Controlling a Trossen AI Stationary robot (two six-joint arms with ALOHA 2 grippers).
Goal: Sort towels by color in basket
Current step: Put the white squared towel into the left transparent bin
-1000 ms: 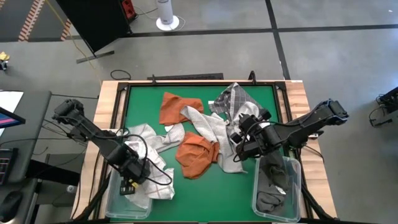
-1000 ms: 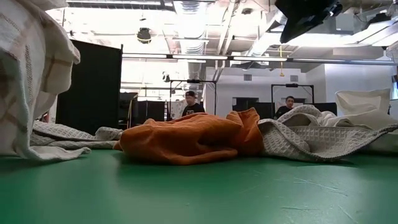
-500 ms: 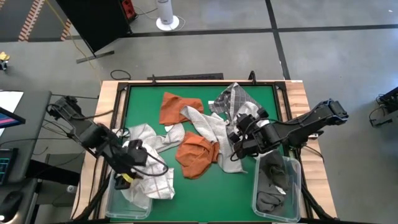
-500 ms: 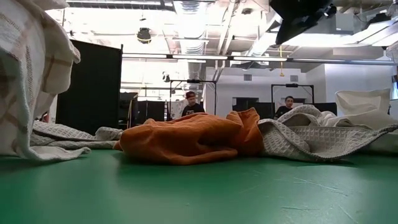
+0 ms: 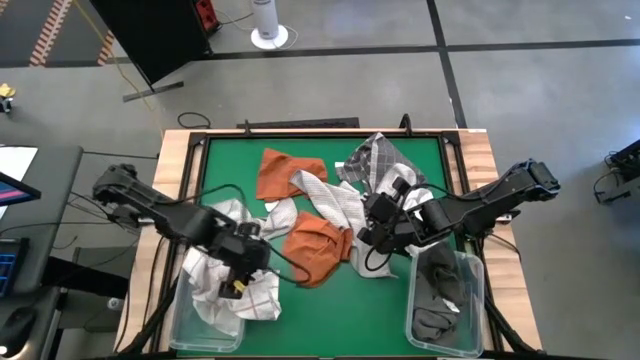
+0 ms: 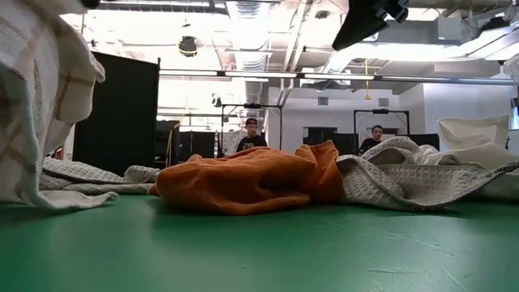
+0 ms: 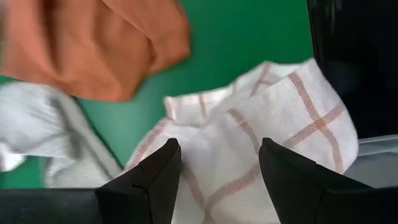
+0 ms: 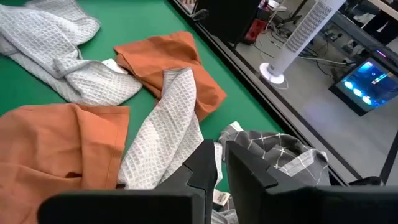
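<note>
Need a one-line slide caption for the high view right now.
Left gripper open over the white checked towel by its bin; right gripper empty above the mixed towels.

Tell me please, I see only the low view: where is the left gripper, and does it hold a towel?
Observer: The left gripper is over the white checked towel, beside the left bin. It is open and holds nothing.
Operator: And the right gripper?
Observer: The right gripper hangs above the grey waffle towel, next to the front orange towel.
Operator: Is anything sorted?
Observer: Dark grey towels lie in the right bin.
</note>
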